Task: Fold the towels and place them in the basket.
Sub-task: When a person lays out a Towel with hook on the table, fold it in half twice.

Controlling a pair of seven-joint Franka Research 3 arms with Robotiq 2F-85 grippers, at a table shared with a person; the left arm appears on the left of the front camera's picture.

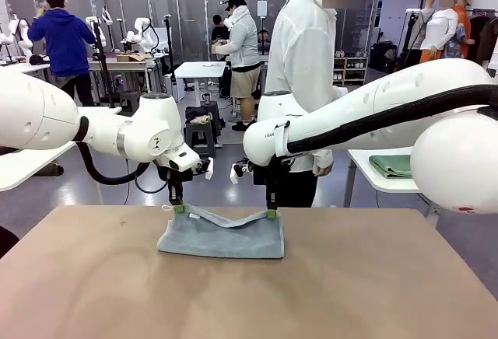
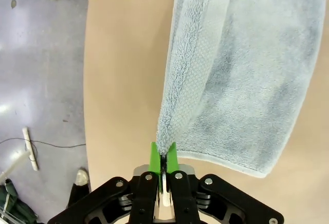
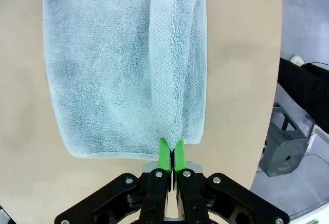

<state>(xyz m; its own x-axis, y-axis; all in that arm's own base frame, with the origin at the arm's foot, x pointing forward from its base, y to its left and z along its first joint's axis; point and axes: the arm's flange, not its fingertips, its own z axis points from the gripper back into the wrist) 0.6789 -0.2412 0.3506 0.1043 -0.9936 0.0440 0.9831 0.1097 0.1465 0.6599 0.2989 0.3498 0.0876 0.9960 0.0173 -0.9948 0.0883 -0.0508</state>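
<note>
A pale blue-grey towel [image 1: 222, 236] lies on the brown table [image 1: 249, 292] near its far edge. Its far edge is lifted and sags between my two grippers. My left gripper [image 1: 178, 207] is shut on the towel's far left corner, and the left wrist view shows the cloth [image 2: 241, 75] pinched between the green pads [image 2: 154, 158]. My right gripper [image 1: 271, 214] is shut on the far right corner, where the right wrist view shows the towel [image 3: 108, 70] running up from its green pads [image 3: 164, 154]. A mint green towel [image 1: 391, 166] lies folded on a white side table at the right. The basket is out of view.
A person in a white shirt [image 1: 305, 67] stands just beyond the table's far edge, behind my right arm. The white side table [image 1: 381, 172] stands to the right of the person. Other people and tables are farther back in the room.
</note>
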